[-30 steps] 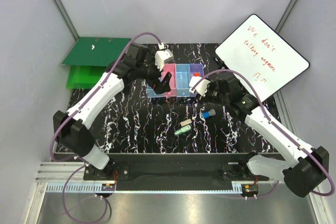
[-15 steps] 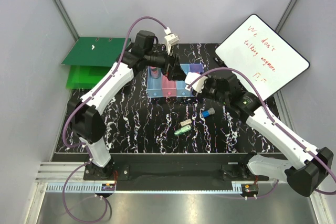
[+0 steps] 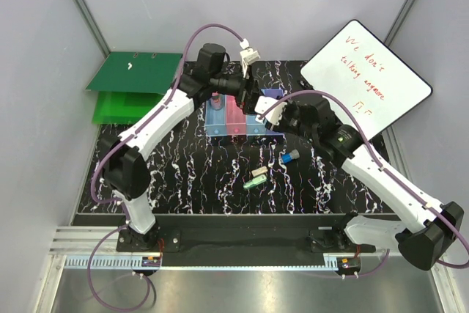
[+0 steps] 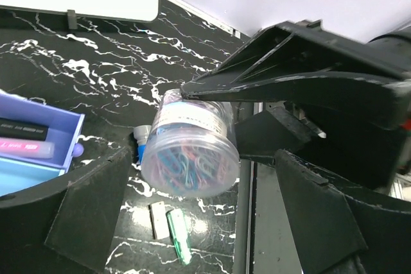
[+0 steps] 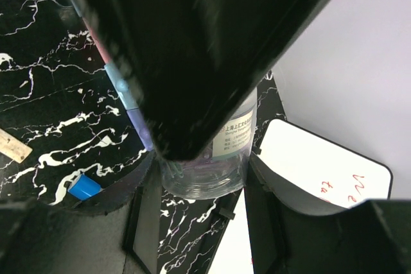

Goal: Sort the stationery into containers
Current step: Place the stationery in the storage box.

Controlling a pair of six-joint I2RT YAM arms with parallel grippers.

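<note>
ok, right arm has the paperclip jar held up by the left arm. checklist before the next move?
1. Right end effector gripping the clear paperclip jar: ok, a finger on each side.
2. Left end effector open: ok, fingers wide either side of the jar, not touching it.
3. Jar lid shut: cannot tell.
4. Jar clear of the containers: ok, held off the table, beside the purple bin.
5. Loose pieces sorted: not ok; the blue-capped piece, beige piece and green piece lie outside the bins.
</note>
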